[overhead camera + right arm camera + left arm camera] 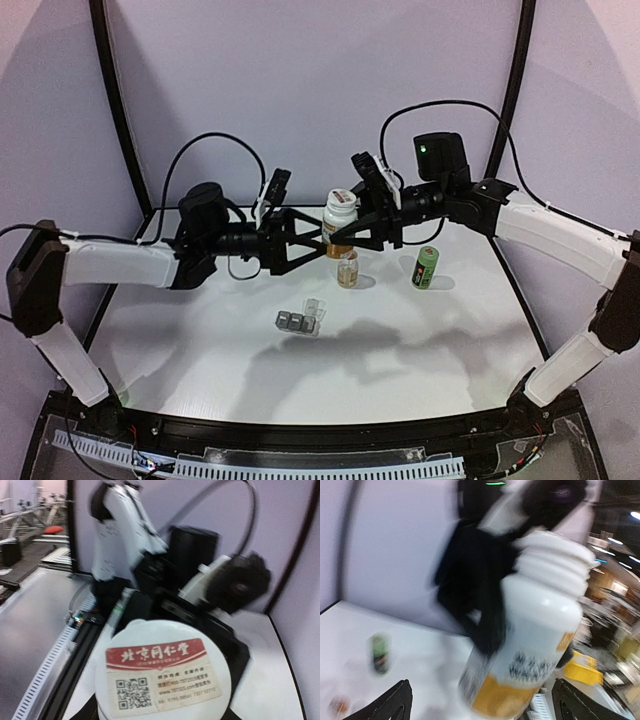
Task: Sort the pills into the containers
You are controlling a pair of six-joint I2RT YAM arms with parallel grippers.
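Observation:
The containers (296, 321), a small grey strip of three compartments with a clear lid standing up, lie on the white table in front of both arms. A white pill bottle (338, 215) with an orange label band is held in the air between the two grippers. My right gripper (347, 236) is shut on it near the top; its round labelled cap (162, 677) fills the right wrist view. My left gripper (316, 240) is open, its fingertips (400, 700) wide apart on either side of the bottle's base (520, 680). Both wrist views are blurred.
A small amber bottle (347, 268) stands on the table just under the grippers. A green cylindrical bottle (426, 267) stands to the right of it, and also shows in the left wrist view (379, 653). The purple back wall is close behind.

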